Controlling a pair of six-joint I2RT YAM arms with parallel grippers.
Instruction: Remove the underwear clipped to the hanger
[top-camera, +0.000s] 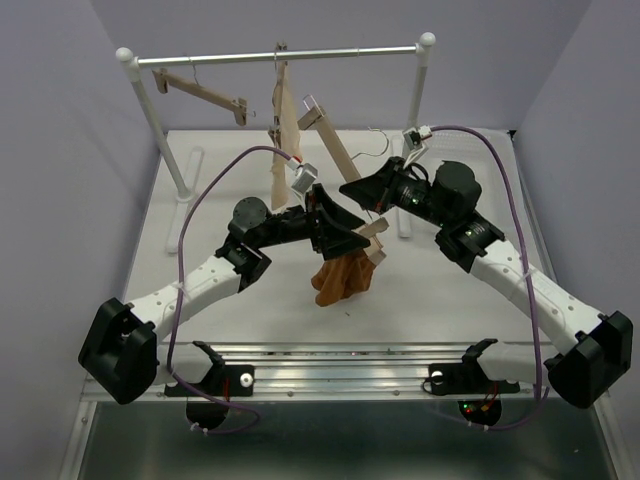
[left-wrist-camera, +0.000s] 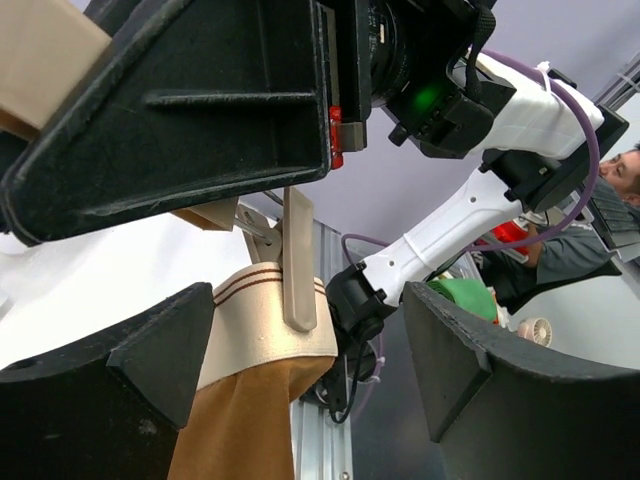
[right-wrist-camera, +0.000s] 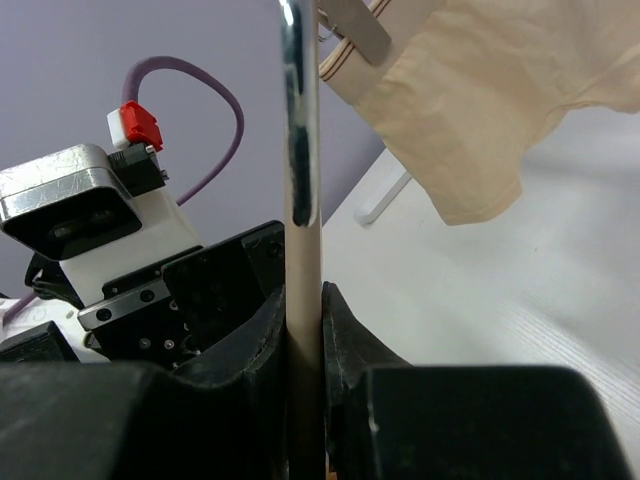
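The hanger (top-camera: 335, 150) slants down over the middle of the table, and my right gripper (top-camera: 357, 190) is shut on its wooden bar (right-wrist-camera: 303, 330). From the hanger's low end hangs the rust-brown underwear (top-camera: 340, 280), well above the table. In the left wrist view a clip (left-wrist-camera: 298, 262) pinches its cream striped waistband (left-wrist-camera: 268, 335), with the rust fabric (left-wrist-camera: 240, 425) below. My left gripper (left-wrist-camera: 310, 375) is open, one finger on each side of the waistband, right under the clip. It also shows from above as the left gripper (top-camera: 345, 232), beside the clipped end.
A rack rail (top-camera: 280, 55) spans the back on two white posts. On it hang another wooden hanger (top-camera: 200, 92) and a pale cream underwear (top-camera: 285, 130), also seen as the cream underwear (right-wrist-camera: 470, 100). A metal rail (top-camera: 340, 365) runs along the near table edge.
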